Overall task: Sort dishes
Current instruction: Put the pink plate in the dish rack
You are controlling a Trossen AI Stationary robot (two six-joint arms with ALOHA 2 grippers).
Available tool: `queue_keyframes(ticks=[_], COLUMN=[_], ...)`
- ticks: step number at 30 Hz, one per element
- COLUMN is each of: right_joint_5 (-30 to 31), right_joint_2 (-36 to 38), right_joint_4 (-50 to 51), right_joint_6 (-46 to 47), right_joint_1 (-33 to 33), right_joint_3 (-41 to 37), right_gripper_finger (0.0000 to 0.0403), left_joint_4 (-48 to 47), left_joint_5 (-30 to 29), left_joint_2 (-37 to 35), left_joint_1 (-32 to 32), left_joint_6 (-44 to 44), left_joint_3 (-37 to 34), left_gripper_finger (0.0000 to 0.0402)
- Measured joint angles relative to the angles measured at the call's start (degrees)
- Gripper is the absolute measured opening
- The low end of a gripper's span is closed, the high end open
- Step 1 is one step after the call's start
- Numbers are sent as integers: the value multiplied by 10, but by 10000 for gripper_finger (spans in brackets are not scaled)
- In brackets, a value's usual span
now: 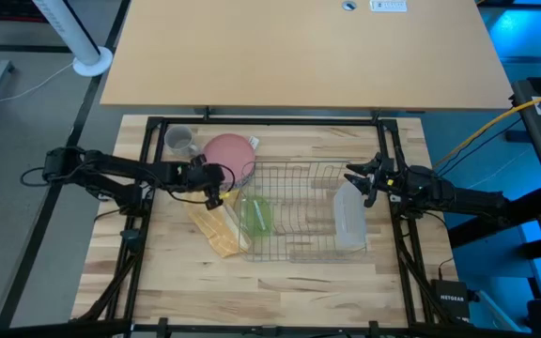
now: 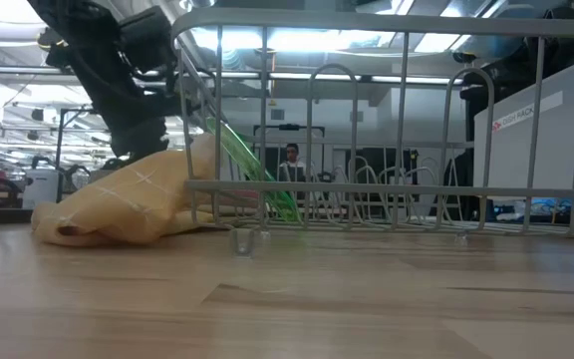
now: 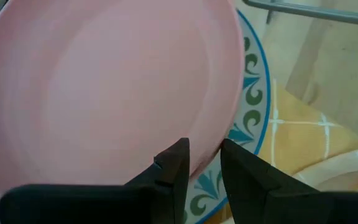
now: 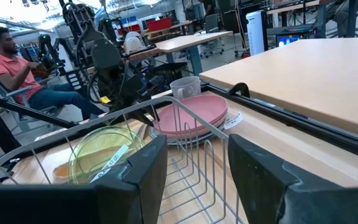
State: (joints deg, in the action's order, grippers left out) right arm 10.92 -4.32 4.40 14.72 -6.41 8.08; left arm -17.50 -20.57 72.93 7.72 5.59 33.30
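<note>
My left fingers (image 3: 202,163) are still part open around the rim of the pink plate (image 1: 229,150), which sits stacked at ten o'clock of the wire rack (image 1: 299,211) on the bench (image 1: 280,282). The bite would be shallow, so lifting could let the plate slip, or drag the patterned plate (image 3: 250,93) under it. My right fingers (image 4: 194,168) wait open at the rack's three o'clock.

Pink plate (image 1: 227,150): round, stacked flat on a white plate (image 3: 251,93) with a blue-green patterned rim, just beside the rack's back left corner. Small grey mug (image 1: 179,140): upright, just beside the stack. Translucent green bowl (image 1: 255,215): standing on edge, tilted, in the rack's left section
</note>
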Motion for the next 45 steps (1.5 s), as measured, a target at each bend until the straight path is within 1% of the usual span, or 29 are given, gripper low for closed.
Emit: queue_keyframes(ticks=[6,10,14,21,24,29,31,37,42,45], right_joint_5=[0,0,0,0,0,0,0,0,0,0], right_joint_2=[0,0,0,0,0,0,0,0,0,0], right_joint_4=[0,0,0,0,0,0,0,0,0,0], right_joint_6=[0,0,0,0,0,0,0,0,0,0], right_joint_1=[0,0,0,0,0,0,0,0,0,0], right_joint_3=[0,0,0,0,0,0,0,0,0,0], right_gripper_finger=[175,175,175,175,175,175,175,175,175,175], left_joint_4=[4,5,9,50,60,60,60,57,55,46], left_joint_5=[5,25,50,48,50,54,53,51,50,50], left_joint_2=[0,6,33,67,66,61,60,60,60,60], left_joint_1=[16,23,23,23,23,22,21,21,20,19], left_joint_6=[-1,-4,-33,-46,-60,-71,-71,-70,-68,-59], left_joint_3=[0,0,0,1,2,14,20,27,27,27], left_gripper_finger=[84,84,84,84,72,23,11,18,6,8])
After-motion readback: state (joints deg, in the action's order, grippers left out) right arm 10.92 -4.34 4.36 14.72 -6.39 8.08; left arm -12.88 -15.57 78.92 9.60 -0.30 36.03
